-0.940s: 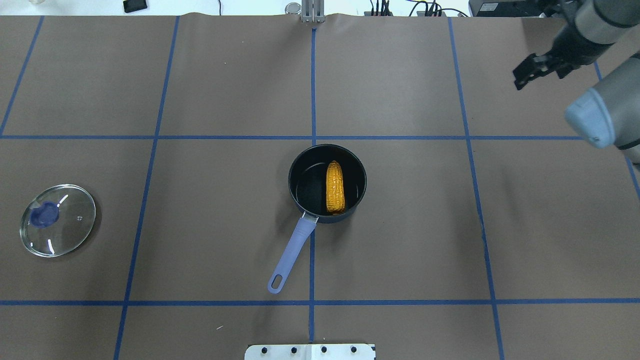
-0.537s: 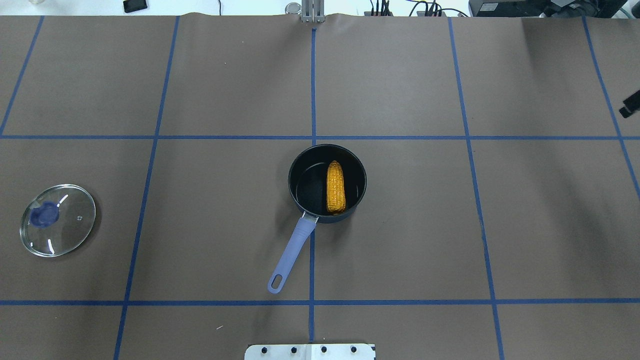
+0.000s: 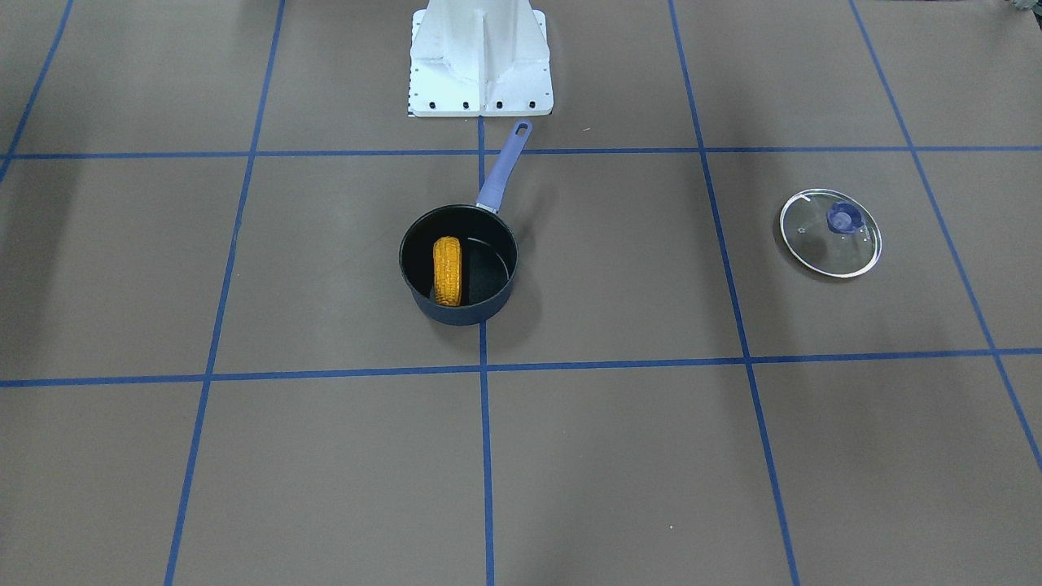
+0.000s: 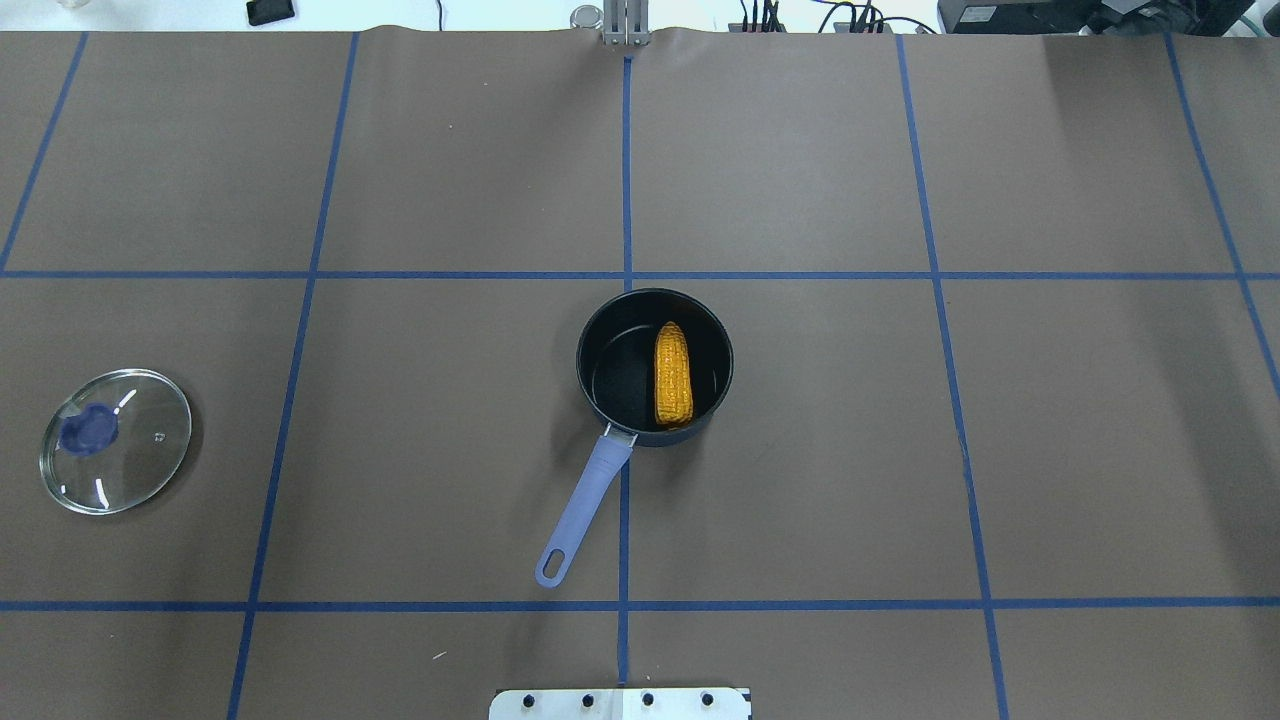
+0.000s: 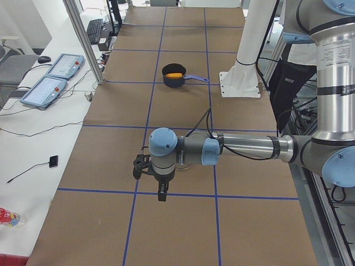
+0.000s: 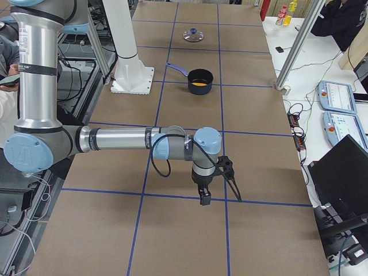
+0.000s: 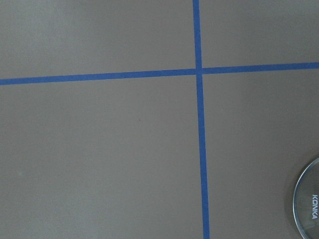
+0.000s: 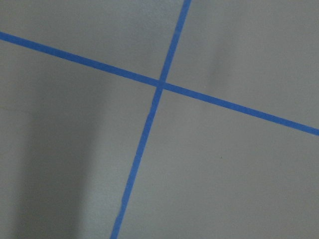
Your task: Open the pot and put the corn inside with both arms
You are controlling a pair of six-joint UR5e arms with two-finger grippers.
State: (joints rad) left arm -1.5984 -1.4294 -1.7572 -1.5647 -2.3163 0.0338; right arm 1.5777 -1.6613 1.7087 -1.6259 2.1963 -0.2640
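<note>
The navy pot (image 4: 618, 372) stands uncovered at the table's middle, its purple handle (image 4: 585, 495) pointing toward the robot base. The orange-yellow corn (image 4: 673, 373) lies inside it, also seen in the front-facing view (image 3: 447, 270). Neither arm shows in the overhead or front-facing views. My left gripper (image 5: 148, 183) shows only in the exterior left view, hanging above the table far from the pot (image 5: 175, 73). My right gripper (image 6: 219, 192) shows only in the exterior right view, also far from the pot (image 6: 200, 80). I cannot tell whether either is open or shut.
The glass lid (image 4: 115, 440) with a purple knob lies flat on the table's left side, also in the front-facing view (image 3: 830, 233); its rim edges into the left wrist view (image 7: 309, 209). The white base mount (image 3: 480, 61) stands behind the pot handle.
My right arm and gripper, at the overhead view's upper right before, have moved out past the right edge. The pot, corn and lid have not moved.
</note>
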